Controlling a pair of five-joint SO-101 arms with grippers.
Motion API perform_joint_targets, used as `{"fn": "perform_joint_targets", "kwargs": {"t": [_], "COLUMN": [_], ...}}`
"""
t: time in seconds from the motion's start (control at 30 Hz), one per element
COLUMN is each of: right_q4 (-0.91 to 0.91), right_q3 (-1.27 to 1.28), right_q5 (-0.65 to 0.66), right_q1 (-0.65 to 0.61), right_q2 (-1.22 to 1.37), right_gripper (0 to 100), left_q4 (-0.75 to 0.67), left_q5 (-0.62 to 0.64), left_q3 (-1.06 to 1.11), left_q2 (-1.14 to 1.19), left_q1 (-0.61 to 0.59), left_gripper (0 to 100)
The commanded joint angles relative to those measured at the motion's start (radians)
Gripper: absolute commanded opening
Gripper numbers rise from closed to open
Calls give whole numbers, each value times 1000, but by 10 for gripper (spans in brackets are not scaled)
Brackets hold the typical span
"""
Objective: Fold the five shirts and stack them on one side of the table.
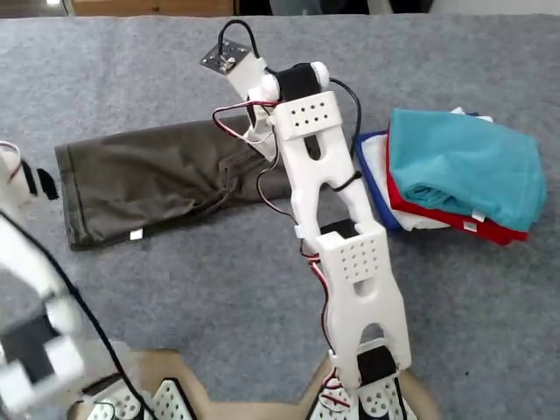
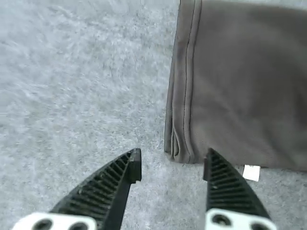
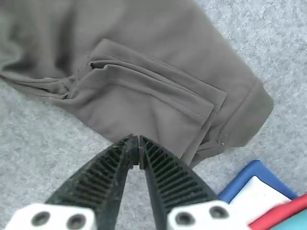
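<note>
Grey bench (image 1: 219,289): wide bare strip between the shirts and the arm bases. One olive shirt (image 1: 149,179), folded long, lies left of centre. Stack (image 1: 455,175) of four at the right side: teal over red, white, blue. Narrow gap of bench between the olive shirt's end and the stack. Left fingers (image 2: 115,179) spread apart above the shirt's tagged corner, holding nothing. Right fingers (image 3: 168,177) pressed together at its hem near the stack; holding nothing.
</note>
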Motion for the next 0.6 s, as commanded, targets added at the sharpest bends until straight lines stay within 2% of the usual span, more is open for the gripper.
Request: {"fn": "perform_joint_targets", "kwargs": {"t": [0.0,0.13,0.4,0.57], "right_q4": [8,8,8,8], "right_q3": [-1,-1,-1,-1], "right_q5": [-12,-12,-12,-12], "right_q1": [6,6,6,6], "right_q2": [-64,-64,-64,-64], "right_gripper": [15,15,15,15], "left_q4": [35,68,86,204], "left_q5": [-5,-3,54,120], "left_q3": [-232,-412,-591,-734], "left_q2": [219,420,781,937], "left_q1": [-8,-4,36,53], "left_gripper": [260,263,261,259]}}
